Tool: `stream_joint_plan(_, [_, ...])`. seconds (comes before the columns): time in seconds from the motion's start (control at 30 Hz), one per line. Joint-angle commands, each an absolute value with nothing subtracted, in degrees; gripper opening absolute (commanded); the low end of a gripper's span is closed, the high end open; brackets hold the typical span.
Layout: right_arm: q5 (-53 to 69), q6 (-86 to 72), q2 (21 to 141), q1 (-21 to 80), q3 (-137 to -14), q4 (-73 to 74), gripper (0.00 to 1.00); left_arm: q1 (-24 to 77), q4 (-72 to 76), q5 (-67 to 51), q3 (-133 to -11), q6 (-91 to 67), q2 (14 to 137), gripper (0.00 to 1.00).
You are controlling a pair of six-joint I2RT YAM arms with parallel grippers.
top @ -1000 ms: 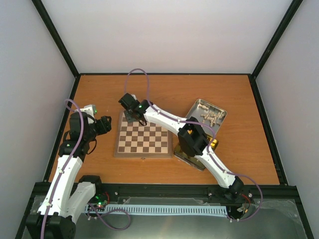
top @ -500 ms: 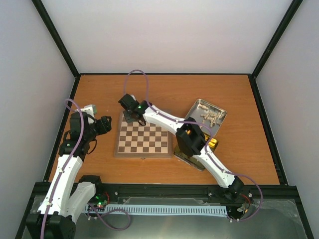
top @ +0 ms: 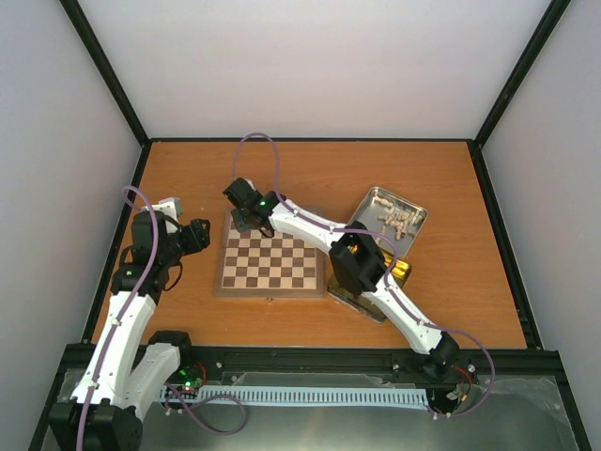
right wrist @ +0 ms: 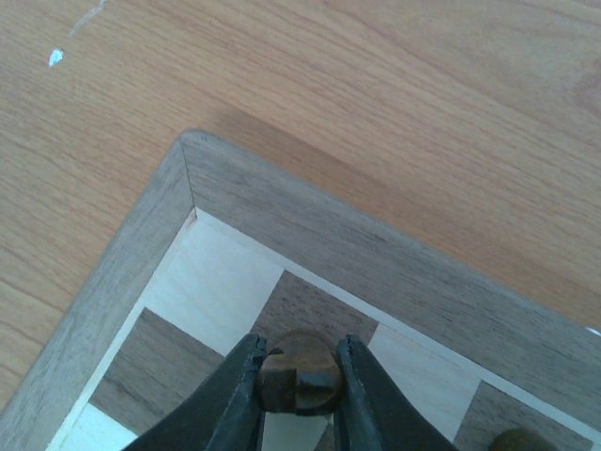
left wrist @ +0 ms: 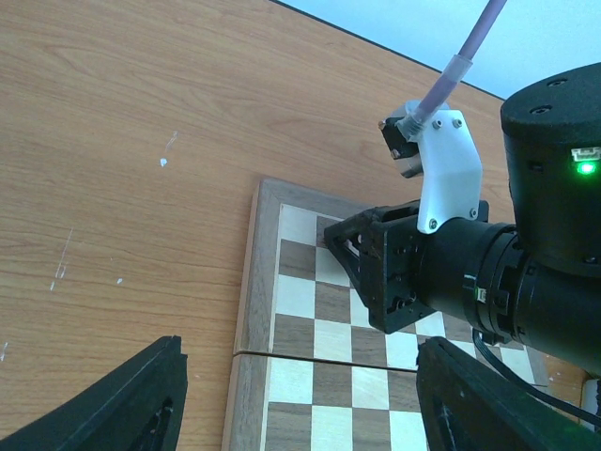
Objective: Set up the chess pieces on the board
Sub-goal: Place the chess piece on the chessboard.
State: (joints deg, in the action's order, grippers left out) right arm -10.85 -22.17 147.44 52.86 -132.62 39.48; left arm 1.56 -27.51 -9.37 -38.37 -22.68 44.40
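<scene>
Right gripper (right wrist: 300,395): jaws gripped one dark chess piece (right wrist: 299,371) over the board (top: 269,263), far-left corner. Left gripper (left wrist: 300,346): jaws stood open, empty, beside board's left edge.

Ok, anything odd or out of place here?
Nothing spilled or damaged. The tin sits skewed to the board, cream pieces jumbled inside; small white flecks mark the table. The right gripper holds one dark piece squarely.
</scene>
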Motion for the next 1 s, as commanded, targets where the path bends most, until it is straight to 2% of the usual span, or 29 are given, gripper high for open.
stream_joint_plan(0.0, [-11.40, -21.13, 149.72, 52.55, -135.51, 37.47, 0.21, 1.55, -28.19, -9.11, -39.18, -23.20, 44.38, 0.68])
stream_joint_plan(0.33, [-11.12, -21.74, 149.50, 52.47, -135.58, 39.11, 0.20, 1.54, -28.17, -8.99, -39.18, -23.29, 44.24, 0.68])
stream_joint_plan(0.53, [-10.49, -22.05, 148.11, 52.47, -134.40, 38.96, 0.16, 1.55, -28.13, -9.14, -39.20, -23.19, 44.29, 0.68])
stream_joint_plan(0.97, [-11.10, -23.06, 144.49, 52.77, -130.42, 39.24, 0.15, 1.54, -27.97, -9.36, -39.19, -23.20, 44.43, 0.68])
